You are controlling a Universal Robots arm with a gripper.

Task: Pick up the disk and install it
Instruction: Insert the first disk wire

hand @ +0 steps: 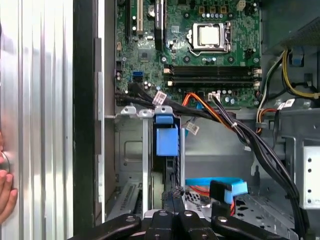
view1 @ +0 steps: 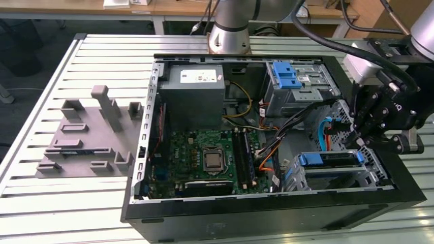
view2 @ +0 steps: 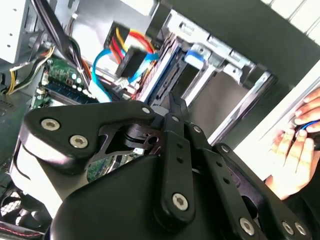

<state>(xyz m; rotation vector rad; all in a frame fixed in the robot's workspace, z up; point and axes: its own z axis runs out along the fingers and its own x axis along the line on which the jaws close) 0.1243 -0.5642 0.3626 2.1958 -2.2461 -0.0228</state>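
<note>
The disk (view1: 334,159) sat on its thin edge in a shiny metal cage (view1: 342,179) inside the computer case (view1: 271,206), at the corner of the case closest to the end effector (view1: 371,142). I think it stood that way because the cage is a narrow slot, so a flat thing can only slide in sideways. A blue plastic frame hugged its hard, flat, grey body. One blue tab stuck out at the end facing the green board (view1: 196,147), and it looked like a good place to pull. The end effector hung just over the disk's other end, by the edge of the case. I could not tell if it was open, closed or touching the disk. It was black and chunky, with round silver screws. Bendy wires (hand: 235,122), orange, black and blue, curved around the cage, out of the slot's way. The case lay open on its side on a surface (view1: 101,61) of long ridged metal slats, so its insides were easy to reach. A person's hand (view2: 295,150) rested on the surface just outside the case.
</note>
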